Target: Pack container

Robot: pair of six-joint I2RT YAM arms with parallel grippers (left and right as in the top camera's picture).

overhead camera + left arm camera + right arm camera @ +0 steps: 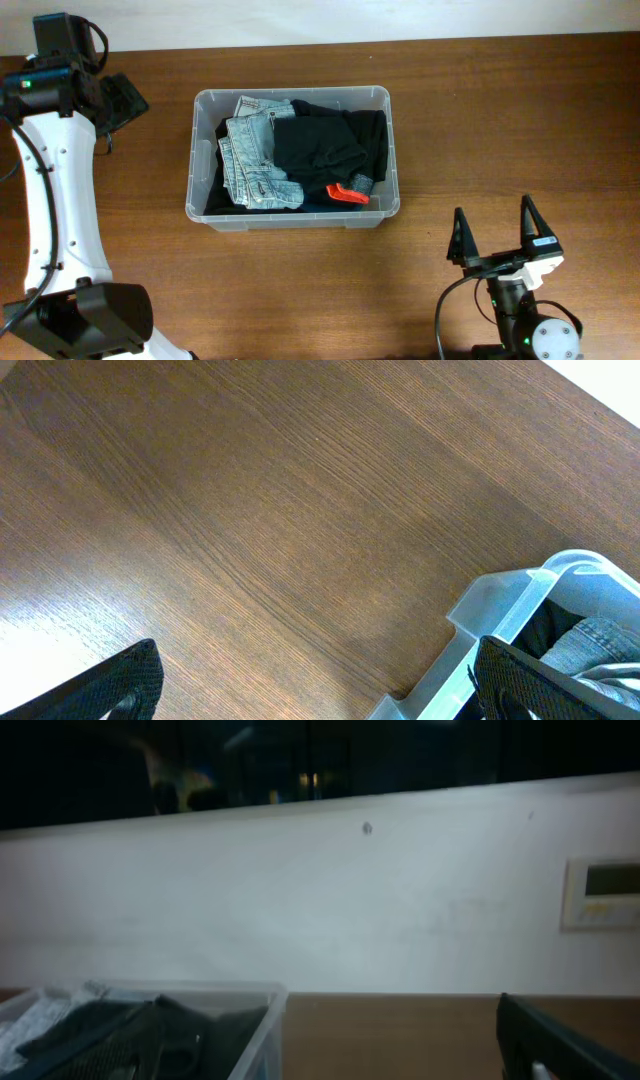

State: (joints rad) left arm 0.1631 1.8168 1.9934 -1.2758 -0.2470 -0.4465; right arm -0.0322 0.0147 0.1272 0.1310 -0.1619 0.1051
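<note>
Sitting in the middle of the table (500, 120), the container (292, 221) holds jeans (252, 155), black clothes (320, 145) and something red (347, 194). The left hand (118, 100), spread and empty, hangs at its far left; the right hand (493, 235), also spread, stands near right.

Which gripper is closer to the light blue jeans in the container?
Left. The left gripper is just outside the container's left wall, on the side where the jeans lie; the right gripper is past the opposite wall.
</note>
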